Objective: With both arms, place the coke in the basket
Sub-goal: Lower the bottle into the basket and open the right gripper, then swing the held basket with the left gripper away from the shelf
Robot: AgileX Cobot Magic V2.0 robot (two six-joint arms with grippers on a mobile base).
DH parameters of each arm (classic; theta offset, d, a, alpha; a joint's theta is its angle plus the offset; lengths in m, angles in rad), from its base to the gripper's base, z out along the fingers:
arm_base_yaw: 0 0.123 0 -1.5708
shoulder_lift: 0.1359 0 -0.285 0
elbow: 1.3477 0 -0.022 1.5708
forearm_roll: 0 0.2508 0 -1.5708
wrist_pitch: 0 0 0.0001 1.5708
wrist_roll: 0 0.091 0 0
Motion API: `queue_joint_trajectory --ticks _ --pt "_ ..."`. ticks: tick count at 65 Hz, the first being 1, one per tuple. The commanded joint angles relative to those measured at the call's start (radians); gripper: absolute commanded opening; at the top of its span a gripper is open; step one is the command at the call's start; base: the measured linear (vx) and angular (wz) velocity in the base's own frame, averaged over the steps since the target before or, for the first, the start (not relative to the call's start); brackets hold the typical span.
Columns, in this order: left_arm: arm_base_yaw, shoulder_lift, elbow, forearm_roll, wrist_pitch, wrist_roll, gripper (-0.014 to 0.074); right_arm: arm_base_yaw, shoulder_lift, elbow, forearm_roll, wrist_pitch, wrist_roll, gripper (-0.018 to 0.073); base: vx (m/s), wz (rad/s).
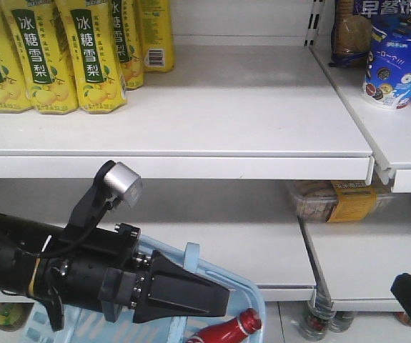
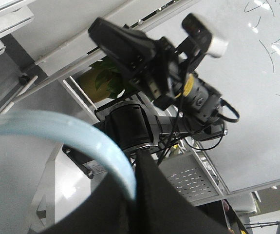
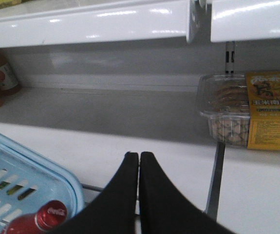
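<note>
Shelving unit (image 1: 248,121): white shelf surfaces; top tier carries yellow pear-drink bottles (image 1: 48,57) at left, snack packs at right. Lower tier holds a clear cookie tray w/ yellow label (image 3: 249,112), also seen in front view.

Basket (image 1: 251,304): light blue, slotted sides, low in front view below the lower shelf edge. Rim corner also in right wrist view (image 3: 47,170).

Left arm (image 1: 62,268): black, horizontal across the basket's near side, silver-grey cam (image 1: 123,180) on bracket above it. Left end effector (image 1: 216,296): wedge fingers meet at the tip in front view, the basket handle between them; sits just over the basket rim. Left wrist view: pale blue basket handle (image 2: 81,141) curves against the black housing.

Right end effector (image 3: 139,161): fingers pressed together, empty, pointing at the lower shelf, well to the right of the basket.

Coke (image 1: 226,330): small all-red bottle, red cap (image 1: 250,321), lying tilted inside the basket near its right corner; cap w/ white script also in right wrist view (image 3: 52,214). Apart from both end effectors.
</note>
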Motion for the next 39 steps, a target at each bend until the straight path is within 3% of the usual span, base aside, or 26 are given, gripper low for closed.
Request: queue_joint_trajectory --ticks 1,39 --pt "-0.004 -0.04 -0.036 -0.123 -0.167 0.006 -0.0006 -0.001 -0.016 0.008 -0.029 -0.031 -0.002 -0.0006 0.0 0.0" --pt "-0.004 -0.04 -0.036 -0.123 -0.167 0.006 -0.0006 -0.001 -0.017 0.024 -0.034 -0.032 -0.002 -0.0006 0.0 0.0"
